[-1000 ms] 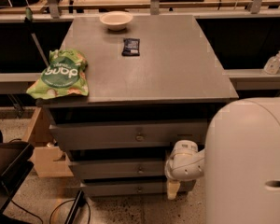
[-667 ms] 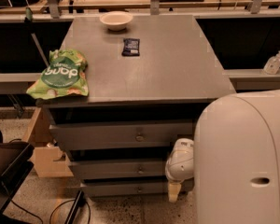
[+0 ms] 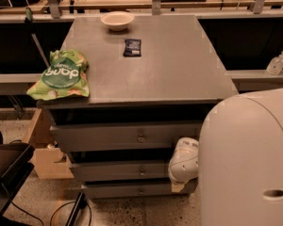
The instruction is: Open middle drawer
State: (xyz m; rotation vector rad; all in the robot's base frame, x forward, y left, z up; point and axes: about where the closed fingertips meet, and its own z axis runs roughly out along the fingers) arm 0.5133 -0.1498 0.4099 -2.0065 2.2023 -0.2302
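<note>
The grey cabinet (image 3: 146, 74) has three drawers in its front. The middle drawer (image 3: 118, 171) is a shallow grey front with a small round knob (image 3: 142, 172) at its centre, and it looks closed. The top drawer (image 3: 113, 136), with a taller front and a larger knob (image 3: 140, 138), sits above it, and the lowest drawer (image 3: 127, 190) below it. My gripper (image 3: 180, 185) hangs at the end of a white wrist (image 3: 184, 159), in front of the right end of the middle drawer and to the right of its knob.
A green snack bag (image 3: 61, 75), a dark packet (image 3: 132, 47) and a white bowl (image 3: 117, 20) lie on the cabinet top. My arm's large white body (image 3: 247, 164) fills the lower right. A cardboard box (image 3: 45, 149) and a black chair (image 3: 7, 173) stand at the left. A soap bottle (image 3: 276, 63) stands on the right ledge.
My arm's white body has shifted a little to the left in view. The gripper stays at about the same place by the drawers' right end. No drawer has moved.
</note>
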